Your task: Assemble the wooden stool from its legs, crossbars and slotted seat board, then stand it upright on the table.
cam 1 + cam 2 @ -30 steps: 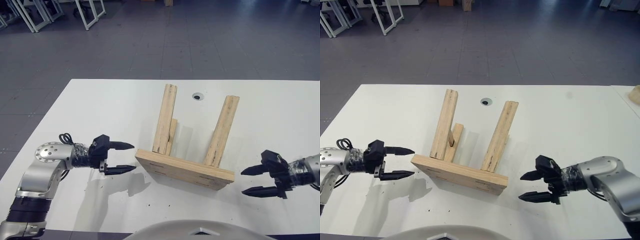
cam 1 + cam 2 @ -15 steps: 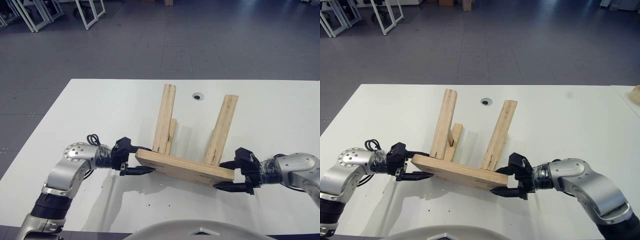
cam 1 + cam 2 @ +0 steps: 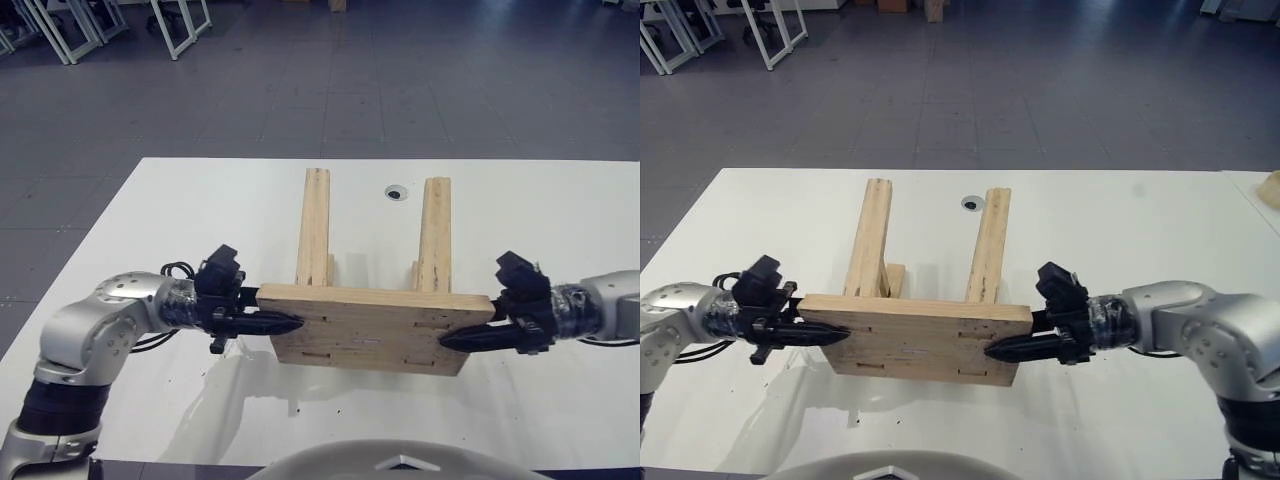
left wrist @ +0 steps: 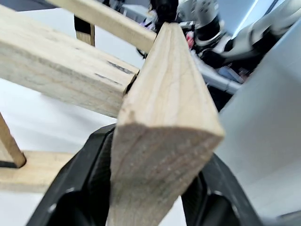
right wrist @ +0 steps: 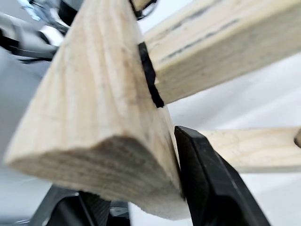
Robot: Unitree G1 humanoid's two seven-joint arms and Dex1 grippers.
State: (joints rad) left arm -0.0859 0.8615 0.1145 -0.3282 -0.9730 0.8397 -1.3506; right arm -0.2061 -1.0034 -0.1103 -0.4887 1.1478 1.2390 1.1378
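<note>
Mid-table: wooden stool [image 3: 365,290] is tipped over the white table [image 3: 180,220], w/ seat board [image 3: 370,325] nearest the robot and its broad face toward the cam. Left leg [image 3: 314,225] and right leg [image 3: 434,232] run from the board's far side away from the robot, roughly parallel. Short wood piece [image 3: 896,279] sits just beside the left leg's base; can't tell what it joins.

L end effector [image 3: 272,322] is clamped on the board's left end. R end effector [image 3: 465,339] is clamped on its right end, so the two face each other across the board.

L wrist view: board end wedged btwn black fingers [image 4: 87,181]. R wrist view: black finger [image 5: 207,179] pressed against the board.

Shadow on table under the board; its lower edge is off the table. Round cable hole [image 3: 397,192] in table lies btwn the legs' far ends.
</note>
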